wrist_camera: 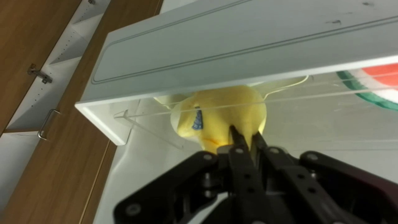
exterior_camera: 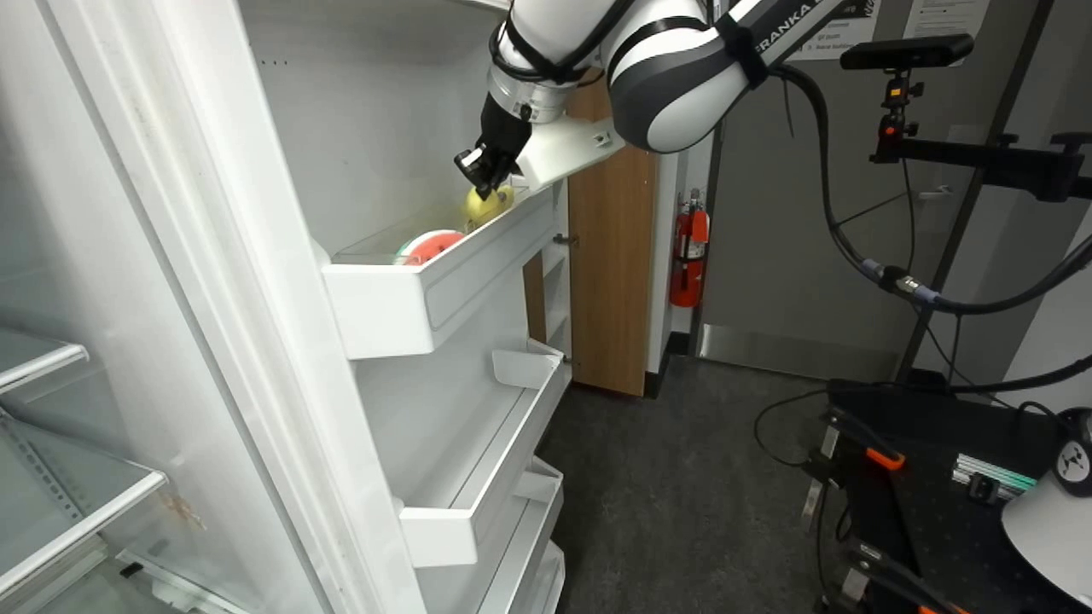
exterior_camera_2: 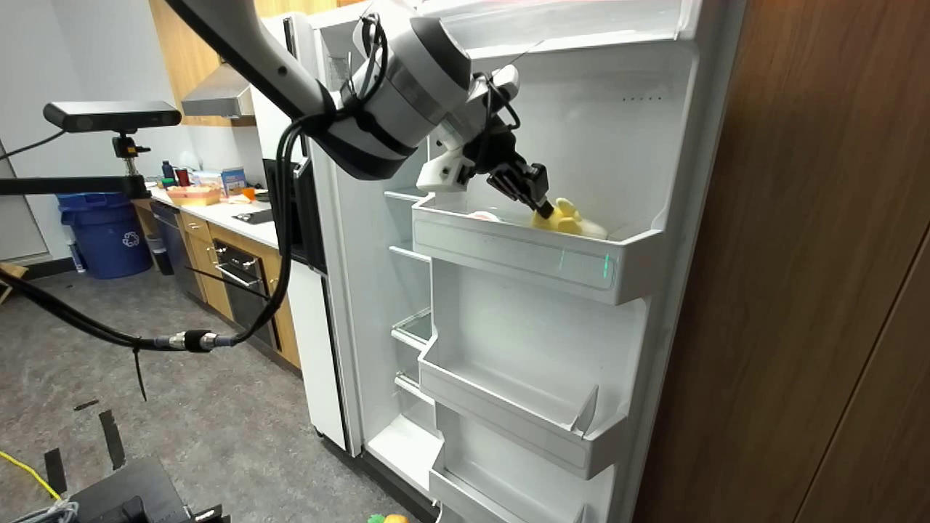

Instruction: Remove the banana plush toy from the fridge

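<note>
The banana plush toy [exterior_camera: 490, 205] is a pale-yellow soft lump in the top white door bin of the open fridge [exterior_camera: 375, 311]. In an exterior view the toy [exterior_camera_2: 565, 218] shows above the rim of the bin [exterior_camera_2: 523, 250], toward its right end. My gripper [exterior_camera_2: 543, 209] reaches down into the bin from above. In the wrist view the two fingertips [wrist_camera: 244, 130] are close together with a fold of the toy [wrist_camera: 224, 104] pinched between them. The toy's lower part is behind the bin's front wall [wrist_camera: 217, 46] in both exterior views.
A red, white and green rounded item [exterior_camera: 433, 245] lies in the same bin and also shows in the wrist view [wrist_camera: 382, 84]. Lower door bins [exterior_camera: 503, 503] stick out below. A wooden cabinet [exterior_camera_2: 821, 290] stands beside the fridge door. Fridge shelves [exterior_camera: 85, 529] are at the left.
</note>
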Robot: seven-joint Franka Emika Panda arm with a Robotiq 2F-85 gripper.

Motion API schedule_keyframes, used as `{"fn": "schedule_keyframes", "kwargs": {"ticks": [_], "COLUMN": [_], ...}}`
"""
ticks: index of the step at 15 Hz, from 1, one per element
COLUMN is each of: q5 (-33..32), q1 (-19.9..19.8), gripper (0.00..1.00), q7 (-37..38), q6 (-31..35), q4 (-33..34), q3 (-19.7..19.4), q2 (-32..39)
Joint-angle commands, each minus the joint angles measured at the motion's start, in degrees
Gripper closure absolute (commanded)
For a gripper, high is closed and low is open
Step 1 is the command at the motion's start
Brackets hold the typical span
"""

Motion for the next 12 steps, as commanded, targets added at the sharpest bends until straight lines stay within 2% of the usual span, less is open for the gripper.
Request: {"fn": "schedule_keyframes", "kwargs": {"ticks": [1, 7, 12], "q5": [-2.4, 4.6, 17.9], "q1": [0.8, 1.4, 2.3], "gripper": [0.99, 0.99, 0.99], "q7": [1.6, -3.9, -12.4], "q6": [-2.0, -3.7, -7.6], "q4": [0.4, -2.8, -5.5], "q3": [0.1, 3.1, 5.6], "q2": [-1.8, -6.9, -12.0]}}
